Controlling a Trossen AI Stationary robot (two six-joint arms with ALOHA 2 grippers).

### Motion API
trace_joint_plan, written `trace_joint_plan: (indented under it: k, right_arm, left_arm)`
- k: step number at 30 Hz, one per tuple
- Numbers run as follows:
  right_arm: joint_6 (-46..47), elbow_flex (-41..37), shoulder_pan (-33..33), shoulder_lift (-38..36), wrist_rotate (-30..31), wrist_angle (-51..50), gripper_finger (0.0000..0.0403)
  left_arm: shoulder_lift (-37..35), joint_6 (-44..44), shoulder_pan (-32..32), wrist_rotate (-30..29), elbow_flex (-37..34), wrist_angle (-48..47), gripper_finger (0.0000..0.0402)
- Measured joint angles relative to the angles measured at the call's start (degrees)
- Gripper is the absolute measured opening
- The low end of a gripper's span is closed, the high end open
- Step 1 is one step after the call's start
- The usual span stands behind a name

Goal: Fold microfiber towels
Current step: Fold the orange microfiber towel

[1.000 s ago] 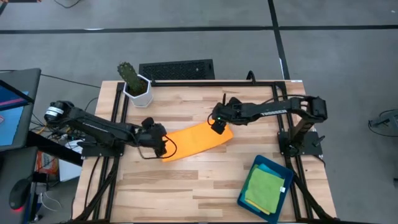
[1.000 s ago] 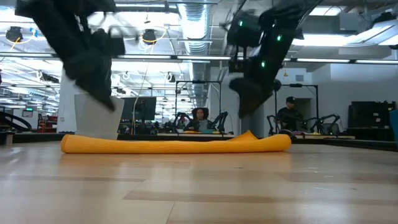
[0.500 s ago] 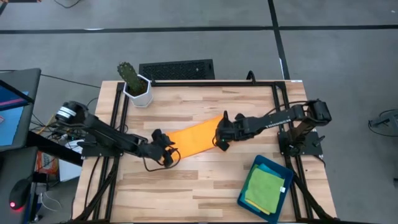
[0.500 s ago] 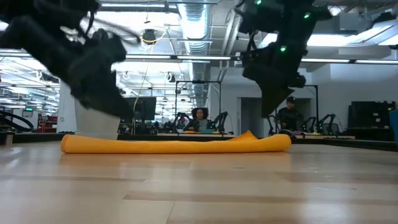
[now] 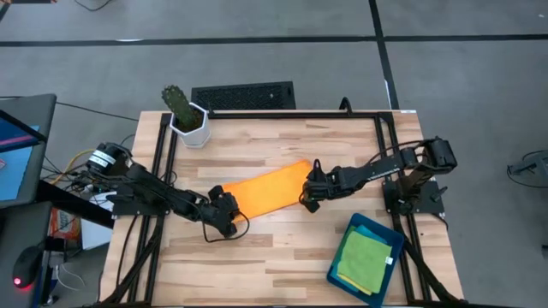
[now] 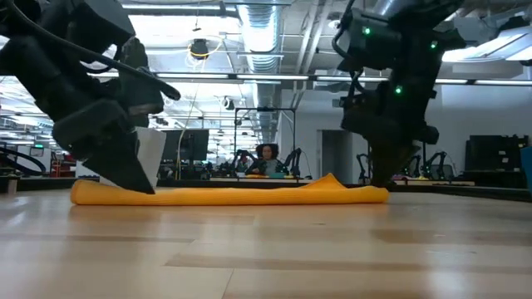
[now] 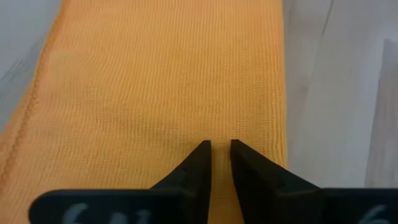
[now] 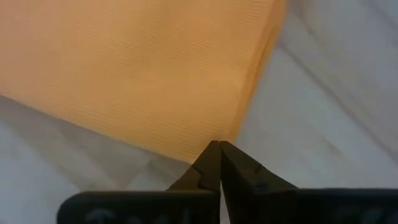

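An orange microfiber towel, folded into a long strip, lies flat and slantwise in the middle of the table. My left gripper is down on its left end, nearly shut with cloth in the narrow gap. My right gripper is down at the strip's right near corner, its fingers closed together. In the low view, the left gripper and the right gripper stand at opposite ends of the strip. A green towel lies in the tray. My left gripper pinches the top of the towel's left end, close to its near long edge, between the two fingertips. The fingers slant down from the table's left and point along the strip. The towel lies on the table; how many layers are caught, I cannot tell. My right gripper closes on the very tip of the towel's right near corner. The fingers come steeply from above. The fingertips hide how much cloth sits between them. The corner stays flat on the table.
A dark teal tray stands at the near right corner. A white pot with a cactus stands at the far left corner. Bare wood lies near and far of the strip. People sit in the room beyond the table.
Both grippers have come down and toward the table's near edge, onto the two ends of the orange strip. The left one has tipped flatter. In the low view the strip's left end has slid a little outward; its right end has stayed.
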Motion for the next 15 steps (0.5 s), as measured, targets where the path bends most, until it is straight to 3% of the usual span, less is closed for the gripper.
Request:
trace_joint_plan:
  k: [6,11,15]
  right_arm:
    - [3.4,0.0,3.8,0.0,-1.5,0.8,0.0012]
    - [7.6,0.0,8.2,0.0,-0.9,2.0,0.0022]
    - [9.2,1.5,12.7,-0.8,12.8,4.6,0.0024]
  left_arm:
    - [-2.3,-1.2,-0.8,2.3,0.2,-7.6,0.0046]
    - [-5.3,2.7,-1.2,3.7,0.1,-13.6,0.0045]
    - [-7.5,9.0,-1.1,3.6,0.0,-18.0,0.0045]
